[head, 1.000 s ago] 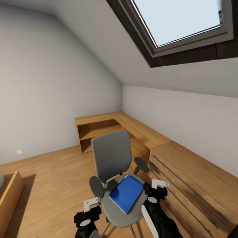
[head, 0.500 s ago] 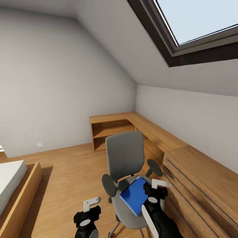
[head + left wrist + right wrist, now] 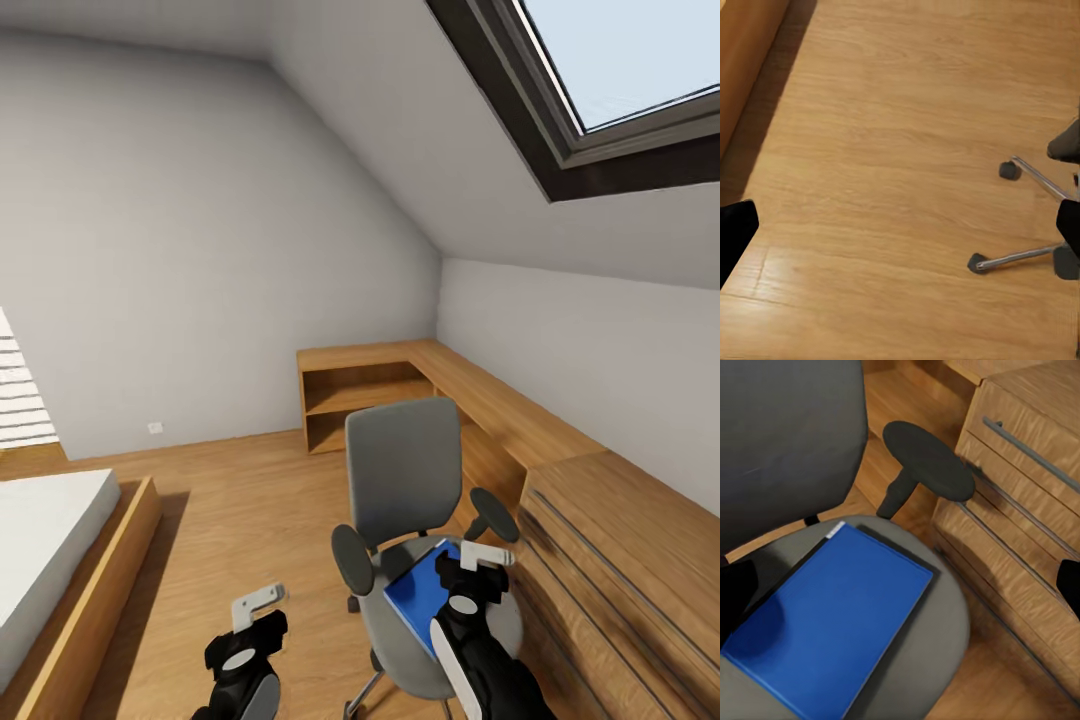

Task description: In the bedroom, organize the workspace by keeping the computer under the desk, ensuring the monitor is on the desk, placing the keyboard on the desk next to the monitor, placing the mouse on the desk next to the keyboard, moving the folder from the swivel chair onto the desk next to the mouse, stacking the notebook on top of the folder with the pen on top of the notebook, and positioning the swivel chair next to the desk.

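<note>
The swivel chair [image 3: 405, 480], with its grey seat and back and black armrests, stands in front of me beside the wood drawers. The bright blue folder [image 3: 418, 597] lies flat on its seat. My right gripper [image 3: 478, 566] hangs open just above the folder's near right corner. In the right wrist view the folder [image 3: 825, 637] lies between the spread fingers, with the chair back [image 3: 787, 435] and an armrest [image 3: 926, 457] beyond. My left gripper [image 3: 255, 608] is open over bare floor, left of the chair's chrome base [image 3: 1020, 255]. The desk, computer, monitor, keyboard, mouse, notebook and pen are out of view.
Low light-wood cabinets with drawers [image 3: 620, 540] run along the right wall close to the chair, and a corner shelf unit [image 3: 370, 395] stands behind it. A bed in a wooden frame [image 3: 60, 540] is at the left. Open wood floor [image 3: 250, 500] lies between them.
The camera has swung left, so the chair and cabinets sit further right in the picture and more of the bed has come into view. The left gripper sits slightly higher and further left in the picture.
</note>
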Controlling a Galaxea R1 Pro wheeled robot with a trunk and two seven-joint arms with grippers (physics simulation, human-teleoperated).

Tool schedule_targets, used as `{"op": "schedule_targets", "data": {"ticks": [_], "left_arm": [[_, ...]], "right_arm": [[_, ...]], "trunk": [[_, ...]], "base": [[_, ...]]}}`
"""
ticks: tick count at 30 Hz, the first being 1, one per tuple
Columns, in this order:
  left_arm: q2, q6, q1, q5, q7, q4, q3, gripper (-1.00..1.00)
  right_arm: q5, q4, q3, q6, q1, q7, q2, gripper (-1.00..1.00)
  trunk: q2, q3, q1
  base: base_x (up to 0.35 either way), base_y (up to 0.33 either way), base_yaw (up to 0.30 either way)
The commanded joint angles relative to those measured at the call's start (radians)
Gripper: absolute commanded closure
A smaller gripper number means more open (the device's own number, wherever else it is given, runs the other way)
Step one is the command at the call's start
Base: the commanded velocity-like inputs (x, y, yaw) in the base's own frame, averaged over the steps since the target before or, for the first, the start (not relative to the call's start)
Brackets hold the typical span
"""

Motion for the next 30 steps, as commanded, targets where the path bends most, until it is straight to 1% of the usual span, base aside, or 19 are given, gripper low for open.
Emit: {"op": "schedule_targets", "data": {"ticks": [1, 3, 4, 5, 6, 9, 10, 11, 13, 14, 15, 16, 17, 19, 23, 25, 27, 28, 30], "left_arm": [[0.001, 0.006, -0.001, 0.005, 0.006, -0.016, 0.022, -1.0], [0.002, 0.007, -0.001, 0.005, 0.005, -0.031, 0.041, -1.0], [0.004, 0.009, -0.001, 0.005, 0.004, -0.045, 0.057, -1.0], [0.005, 0.009, -0.001, 0.005, 0.004, -0.052, 0.063, -1.0], [0.007, 0.01, -0.001, 0.005, 0.004, -0.065, 0.074, -1.0], [0.012, 0.012, -0.001, 0.004, 0.004, -0.083, 0.087, -1.0], [0.02, 0.014, -0.001, 0.005, 0.004, -0.093, 0.095, -1.0], [0.035, 0.017, -0.001, 0.005, 0.004, -0.105, 0.103, -1.0], [0.045, 0.02, -0.001, 0.006, 0.004, -0.114, 0.107, -1.0], [0.053, 0.022, -0.001, 0.006, 0.004, -0.126, 0.113, -1.0], [0.056, 0.023, -0.001, 0.006, 0.004, -0.132, 0.116, -1.0], [0.061, 0.024, -0.001, 0.007, 0.003, -0.147, 0.123, -1.0], [0.063, 0.026, -0.001, 0.009, 0.003, -0.154, 0.127, -1.0], [0.068, 0.039, -0.001, 0.024, 0.002, -0.176, 0.145, -1.0], [0.093, 0.12, -0.001, 0.084, -0.009, -0.221, 0.191, -1.0], [0.131, 0.214, -0.001, 0.176, -0.051, -0.243, 0.233, -1.0], [0.144, 0.249, -0.001, 0.22, -0.079, -0.248, 0.247, -1.0], [0.154, 0.274, -0.001, 0.254, -0.103, -0.252, 0.256, -1.0], [0.165, 0.298, -0.001, 0.291, -0.13, -0.257, 0.266, -1.0]], "right_arm": [[-0.004, -0.001, 0.004, 0.006, -0.001, -0.005, -0.004, -1.0], [0.002, 0.001, 0.004, 0.006, -0.001, -0.002, -0.012, -1.0], [0.009, 0.012, 0.003, 0.004, -0.001, 0.01, -0.029, -1.0], [0.011, 0.02, 0.003, 0.001, -0.001, 0.02, -0.04, -1.0], [0.014, 0.039, 0.002, -0.009, -0.003, 0.05, -0.065, -1.0], [0.016, 0.069, 0.001, -0.028, -0.007, 0.116, -0.099, -1.0], [0.017, 0.094, 0.0, -0.036, -0.013, 0.169, -0.116, -1.0], [0.018, 0.144, -0.001, -0.042, -0.038, 0.249, -0.133, -1.0], [0.019, 0.181, -0.001, -0.043, -0.07, 0.298, -0.141, -1.0], [0.02, 0.219, -0.001, -0.044, -0.112, 0.343, -0.147, -1.0], [0.02, 0.24, -0.001, -0.043, -0.133, 0.363, -0.15, -1.0], [0.02, 0.286, -0.002, -0.041, -0.177, 0.399, -0.154, -1.0], [0.02, 0.311, -0.002, -0.041, -0.199, 0.415, -0.156, -1.0], [0.018, 0.425, -0.002, -0.039, -0.29, 0.468, -0.161, -1.0], [0.009, 0.534, -0.002, -0.038, -0.383, 0.515, -0.163, -1.0], [-0.011, 0.602, -0.003, -0.037, -0.446, 0.554, -0.163, -1.0], [-0.024, 0.619, -0.003, -0.036, -0.463, 0.565, -0.163, -1.0], [-0.038, 0.63, -0.003, -0.037, -0.473, 0.572, -0.162, -1.0], [-0.064, 0.642, -0.004, -0.041, -0.484, 0.58, -0.16, -1.0]], "trunk": [[-0.001, -0.002, 0.0], [-0.001, -0.002, 0.0], [-0.001, -0.002, 0.0], [-0.001, -0.002, 0.0], [-0.001, -0.002, 0.0], [-0.001, -0.002, 0.0], [-0.001, -0.002, 0.0], [-0.001, -0.002, 0.0], [-0.001, -0.002, 0.0], [-0.001, -0.002, 0.0], [-0.001, -0.002, 0.0], [-0.001, -0.002, 0.0], [-0.001, -0.002, 0.0], [-0.001, -0.002, 0.0], [-0.001, -0.002, 0.0], [-0.001, -0.002, 0.0], [-0.001, -0.002, 0.0], [-0.001, -0.002, 0.0], [-0.001, -0.002, 0.0]], "base": [[0.0, 0.0, 0.015], [0.0, 0.0, 0.011], [0.0, 0.0, 0.006], [0.0, 0.0, 0.005], [0.0, 0.0, 0.003], [0.0, 0.0, 0.002], [0.0, 0.0, 0.001], [0.0, 0.0, 0.0], [0.0, 0.0, 0.0], [0.0, 0.0, 0.0], [0.0, 0.0, 0.0], [0.0, 0.0, 0.0], [0.0, 0.0, 0.0], [0.0, 0.0, 0.0], [0.0, 0.0, 0.0], [0.0, 0.0, 0.0], [0.0, 0.0, 0.0], [0.0, 0.0, 0.0], [0.0, 0.0, 0.0]]}}
